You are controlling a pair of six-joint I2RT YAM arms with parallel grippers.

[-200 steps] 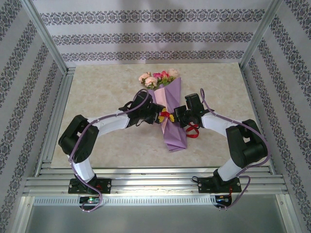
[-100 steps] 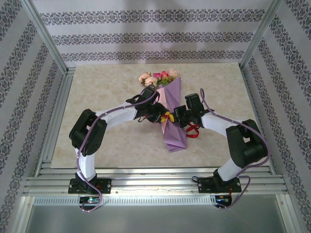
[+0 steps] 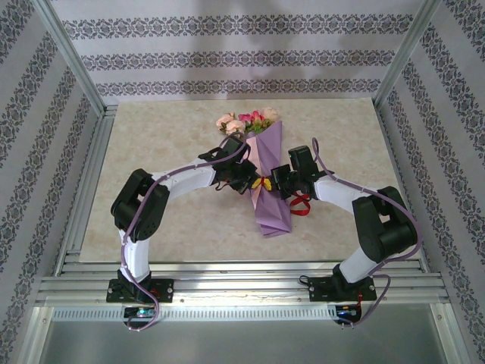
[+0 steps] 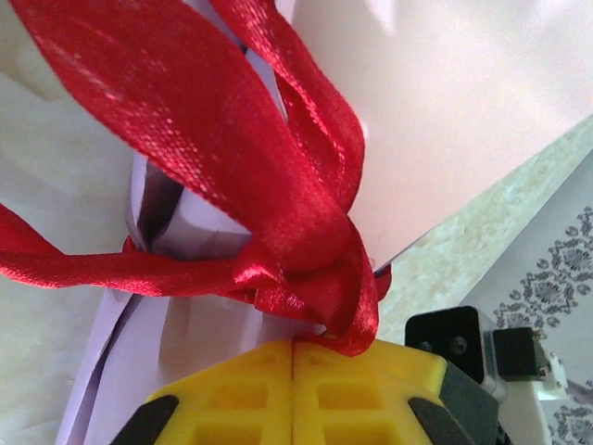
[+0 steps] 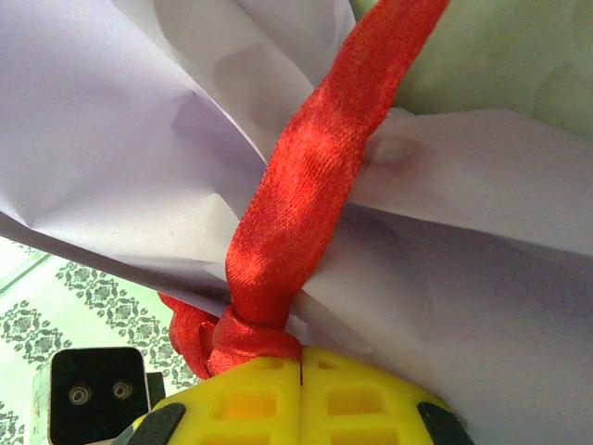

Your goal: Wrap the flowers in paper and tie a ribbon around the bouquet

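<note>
Your left gripper (image 4: 293, 350) has its jaws pressed together on the ribbon (image 4: 278, 213), right at the knot. Your right gripper (image 5: 302, 360) is likewise clamped on a ribbon strand from the opposite side. The ribbon circles the paper (image 5: 111, 139) cone mid-length. The bouquet (image 3: 271, 212) lies on the table (image 3: 167, 220) between both arms, narrow end nearest you, flowers (image 3: 246, 121) at the far end.
</note>
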